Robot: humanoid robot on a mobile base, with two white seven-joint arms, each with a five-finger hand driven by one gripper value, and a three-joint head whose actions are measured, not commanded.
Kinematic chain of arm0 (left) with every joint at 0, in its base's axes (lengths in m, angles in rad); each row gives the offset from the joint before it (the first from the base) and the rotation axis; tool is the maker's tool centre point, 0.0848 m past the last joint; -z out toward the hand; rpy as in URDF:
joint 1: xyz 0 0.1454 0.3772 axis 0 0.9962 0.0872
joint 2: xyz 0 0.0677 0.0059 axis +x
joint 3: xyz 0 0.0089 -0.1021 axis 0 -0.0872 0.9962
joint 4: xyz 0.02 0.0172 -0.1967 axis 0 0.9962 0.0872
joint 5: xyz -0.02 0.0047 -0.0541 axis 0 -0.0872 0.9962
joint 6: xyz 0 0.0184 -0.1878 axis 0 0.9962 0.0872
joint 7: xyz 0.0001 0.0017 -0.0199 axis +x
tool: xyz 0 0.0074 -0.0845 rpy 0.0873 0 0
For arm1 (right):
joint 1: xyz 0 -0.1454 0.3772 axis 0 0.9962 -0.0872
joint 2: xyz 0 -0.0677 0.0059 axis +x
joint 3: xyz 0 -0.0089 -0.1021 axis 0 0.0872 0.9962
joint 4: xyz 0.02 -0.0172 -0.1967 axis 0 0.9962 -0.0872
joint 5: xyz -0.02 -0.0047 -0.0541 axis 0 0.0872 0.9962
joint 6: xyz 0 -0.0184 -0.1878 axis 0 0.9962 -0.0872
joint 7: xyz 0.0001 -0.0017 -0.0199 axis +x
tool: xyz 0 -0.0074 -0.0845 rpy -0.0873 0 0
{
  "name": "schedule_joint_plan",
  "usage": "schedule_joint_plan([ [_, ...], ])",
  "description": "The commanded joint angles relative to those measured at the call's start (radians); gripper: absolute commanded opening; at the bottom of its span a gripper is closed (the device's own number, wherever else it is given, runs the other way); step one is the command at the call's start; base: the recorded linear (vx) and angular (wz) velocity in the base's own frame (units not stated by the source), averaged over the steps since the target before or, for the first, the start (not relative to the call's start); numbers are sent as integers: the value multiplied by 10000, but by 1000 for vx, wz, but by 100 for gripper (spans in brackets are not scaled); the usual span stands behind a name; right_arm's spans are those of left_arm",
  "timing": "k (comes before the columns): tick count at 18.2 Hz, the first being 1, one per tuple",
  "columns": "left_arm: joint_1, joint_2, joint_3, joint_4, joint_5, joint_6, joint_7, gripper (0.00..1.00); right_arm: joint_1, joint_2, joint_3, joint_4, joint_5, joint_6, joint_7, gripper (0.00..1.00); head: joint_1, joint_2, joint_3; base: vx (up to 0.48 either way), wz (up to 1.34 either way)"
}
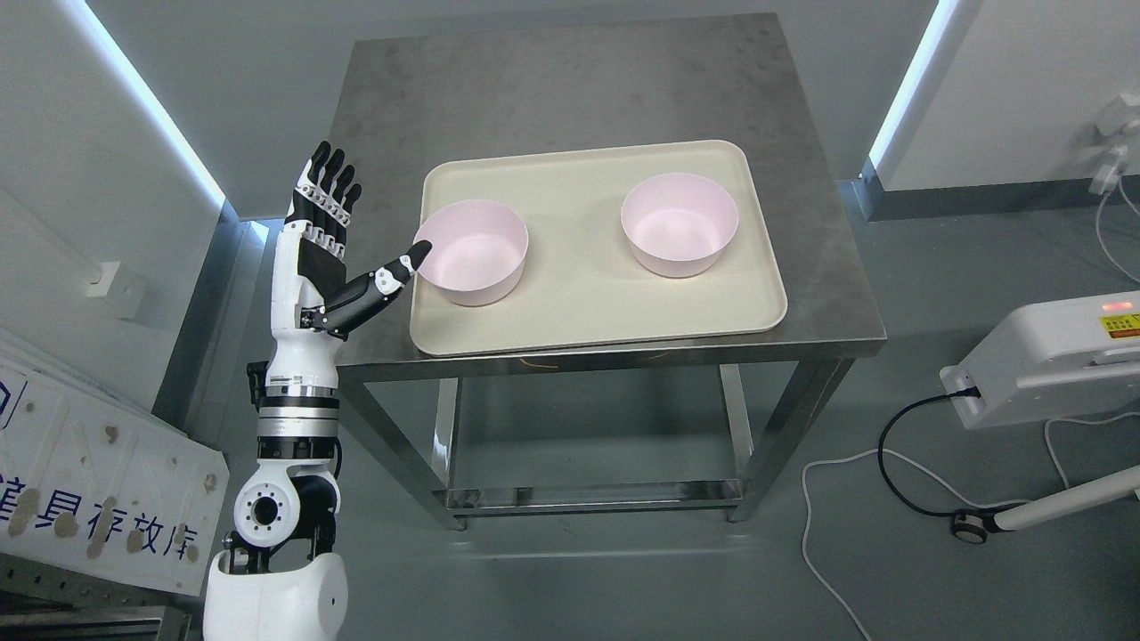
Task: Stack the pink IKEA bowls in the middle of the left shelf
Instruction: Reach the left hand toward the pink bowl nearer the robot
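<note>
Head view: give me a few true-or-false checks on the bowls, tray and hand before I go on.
1. Two pink bowls sit apart on the tray. True: left bowl, right bowl.
2. The bowls are already stacked. False: each stands alone, upright and empty.
3. The left hand is open, its thumb tip at the left bowl's rim. True.
4. The left hand holds the right bowl. False: it holds nothing and is beside the left bowl.
5. The tray lies on the floor. False: it lies on the metal table.
</note>
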Motion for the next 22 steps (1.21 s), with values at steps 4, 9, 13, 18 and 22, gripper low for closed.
schedule_joint_plan([
  [4, -517, 508, 93, 394, -34, 94, -309, 100, 0, -175, -46, -175, -15, 6, -4, 100, 0, 0, 0, 47, -20],
  [9, -2848, 2342, -933, 2537, -1059, 279, -3566, 98, 0, -175, -46, -175, -15, 6, -4, 100, 0, 0, 0, 37, 0],
  [13, -4644, 4158, -1365, 4348, -2703, 416, -6152, 93, 0, -175, -46, -175, -15, 6, -4, 100, 0, 0, 0, 33, -37],
  [18, -5137, 5171, -1533, 5425, -2796, 1721, -6844, 91, 0, -175, -46, -175, -15, 6, -4, 100, 0, 0, 0, 11, -5],
  [22, -5107, 5050, -1550, 5395, -2750, 1767, -7731, 88, 0, -175, -46, -175, -15, 6, -4, 100, 0, 0, 0, -4, 9],
])
